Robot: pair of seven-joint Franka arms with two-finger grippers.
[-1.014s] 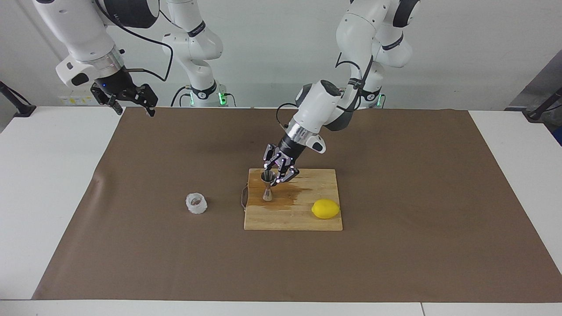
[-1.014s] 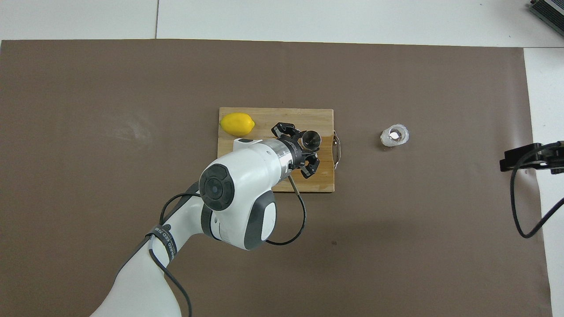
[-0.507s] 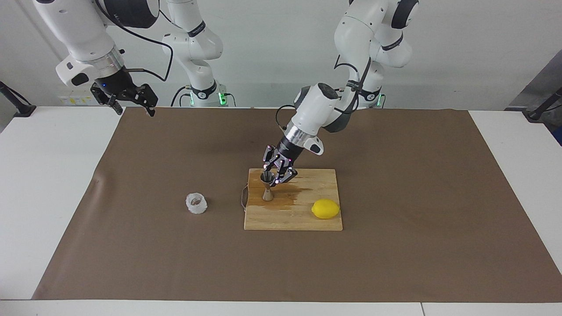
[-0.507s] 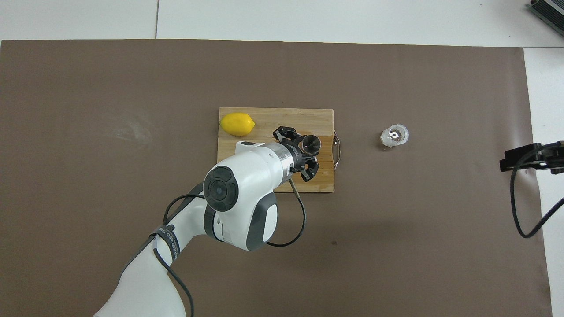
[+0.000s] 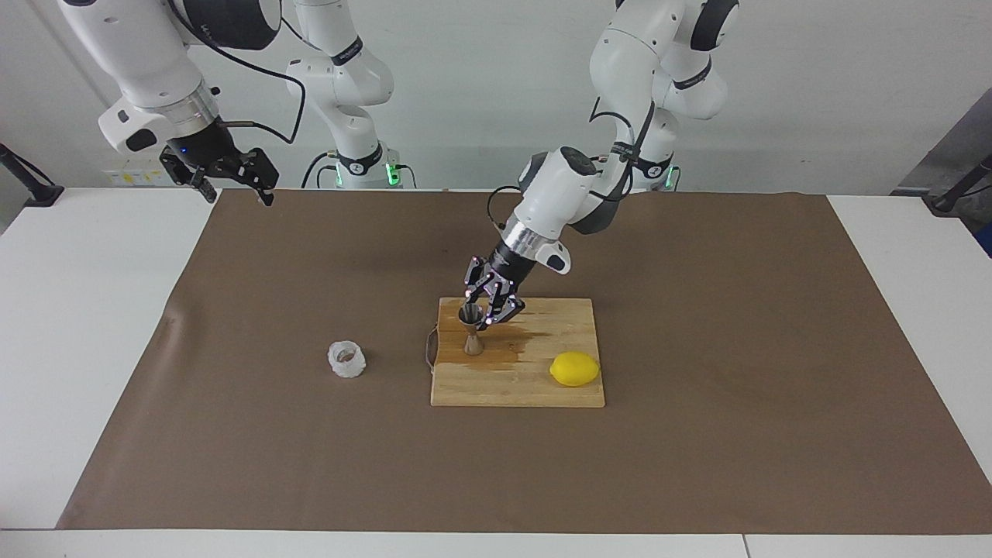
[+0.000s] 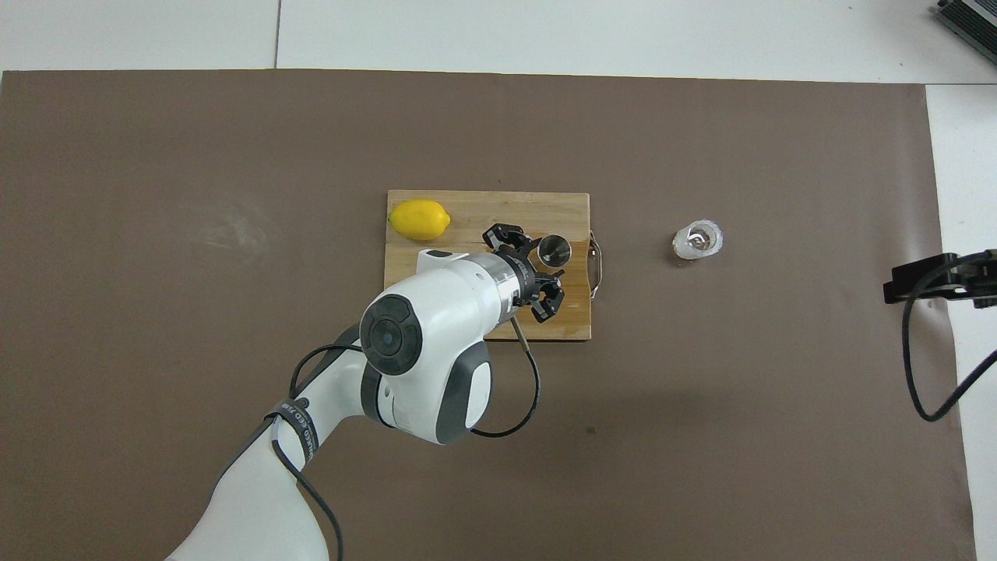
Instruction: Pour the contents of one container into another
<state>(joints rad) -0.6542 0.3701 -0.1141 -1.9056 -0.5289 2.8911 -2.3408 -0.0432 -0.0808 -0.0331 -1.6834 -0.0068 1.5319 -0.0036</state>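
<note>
The left gripper (image 5: 482, 308) hides part of the jigger's (image 5: 471, 332) cup (grip unclear).

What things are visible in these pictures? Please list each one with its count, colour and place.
jigger: one, shiny steel, upright on the cutting board at the end toward the right arm
glass cup: one, clear whitish, on the brown mat beside the board, toward the right arm's end
lemon: one, yellow, on the board, farther from the robots than the jigger
cutting board: one, light wood with a dark wet-looking patch, middle of the mat
brown mat: one, covering most of the white table
left gripper: one, black, at the jigger's upper cone
right gripper: one, black, open, waiting raised at the mat's edge
</note>
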